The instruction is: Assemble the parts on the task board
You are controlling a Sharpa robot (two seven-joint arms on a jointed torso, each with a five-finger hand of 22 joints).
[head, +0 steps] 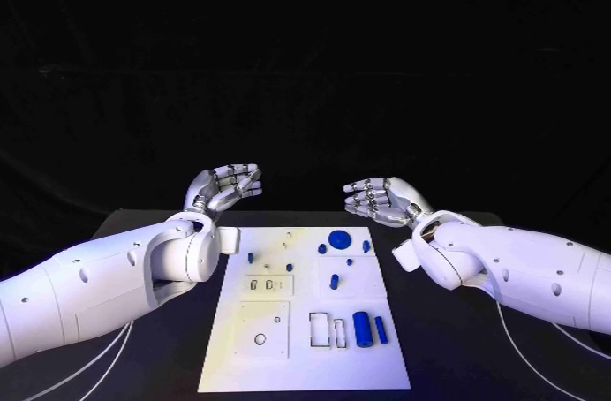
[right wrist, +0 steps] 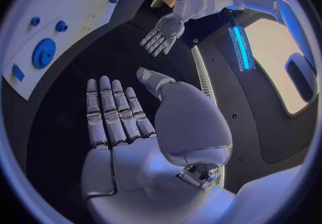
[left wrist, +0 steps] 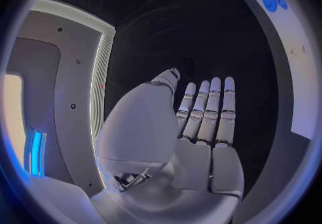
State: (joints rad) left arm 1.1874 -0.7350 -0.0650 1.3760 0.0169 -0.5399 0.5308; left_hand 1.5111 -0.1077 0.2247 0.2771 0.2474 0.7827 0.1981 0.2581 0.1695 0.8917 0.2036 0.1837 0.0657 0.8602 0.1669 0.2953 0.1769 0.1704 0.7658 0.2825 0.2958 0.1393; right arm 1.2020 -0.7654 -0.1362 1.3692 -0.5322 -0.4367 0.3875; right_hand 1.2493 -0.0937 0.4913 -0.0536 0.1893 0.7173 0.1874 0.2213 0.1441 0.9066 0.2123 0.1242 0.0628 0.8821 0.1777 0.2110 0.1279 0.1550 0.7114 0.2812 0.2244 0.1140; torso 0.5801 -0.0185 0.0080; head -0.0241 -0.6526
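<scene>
You have the white task board lying flat in the middle of the black table, its near edge closest to you. Nearest on it, at its right side, two blue cylinders lie side by side, the thicker one on the left and a thinner one touching or just beside it on the right; just left of them sit two outlined rectangular slots. Left of those you see a raised white square plate with a small hole. Farther up, a short blue peg stands near the board's middle right, with a small white block holding two slots to its left. Beyond that, small blue studs sit left of centre, and a large blue disc rests near the far edge, a small blue piece just beside it on the right. Past the board's far corners both hands hover above the table, touching nothing. Your left hand is palm inward, fingers slightly curled and apart, holding nothing; the left wrist view shows its fingers straight and side by side. Your right hand mirrors it, fingers extended, close together, empty. The two hands are well apart.
</scene>
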